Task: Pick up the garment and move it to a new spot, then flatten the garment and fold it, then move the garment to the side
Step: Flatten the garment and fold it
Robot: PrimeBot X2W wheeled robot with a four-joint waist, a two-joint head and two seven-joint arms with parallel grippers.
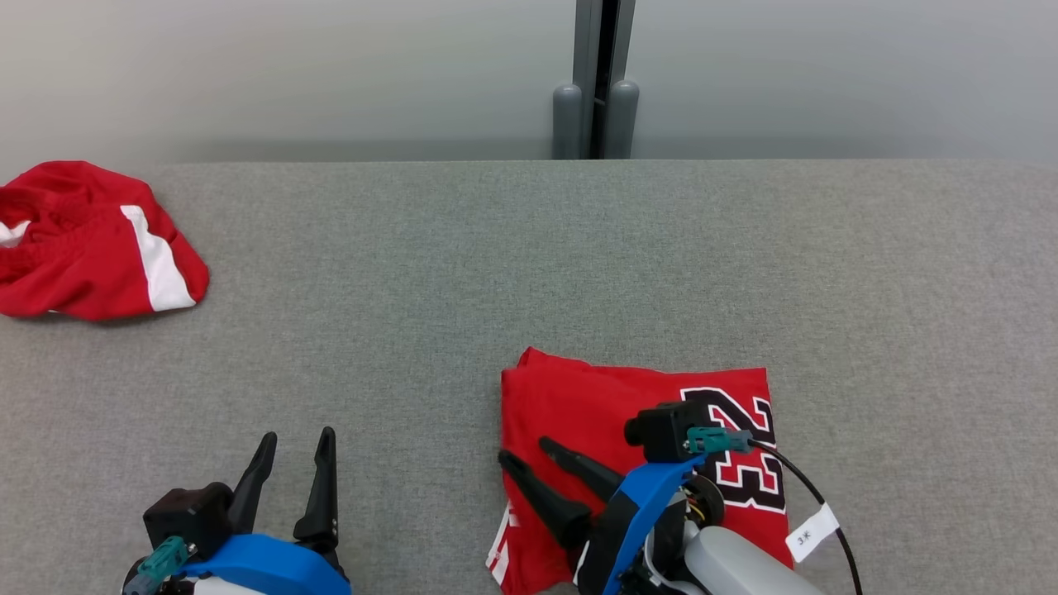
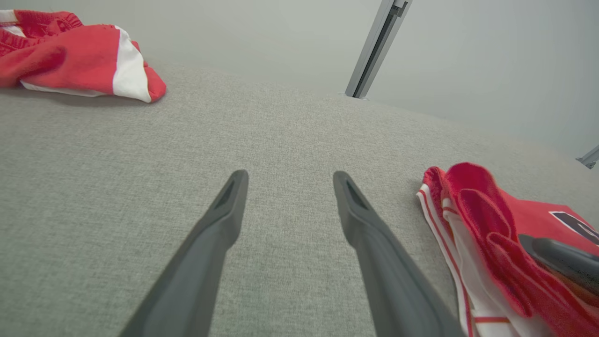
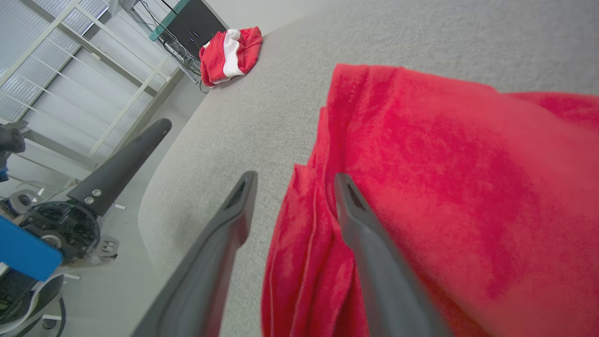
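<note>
Seemingly folded, the garment (image 1: pixel 612 405) lies by the worktop's (image 1: pixel 529 273) front edge. The right gripper (image 1: pixel 526 450) straddles its hem, spreading open; the left gripper (image 1: pixel 298 435) idles, likewise spread.

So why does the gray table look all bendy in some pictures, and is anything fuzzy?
Left wrist view: the wide lens bows the table into a hump; right wrist view: same bend, and the close-up red jersey looks fuzzy; head view: table edge straight, even light, a faint shadow under the crumpled red garment.

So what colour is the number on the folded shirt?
The number is black, white-edged; head view.
</note>
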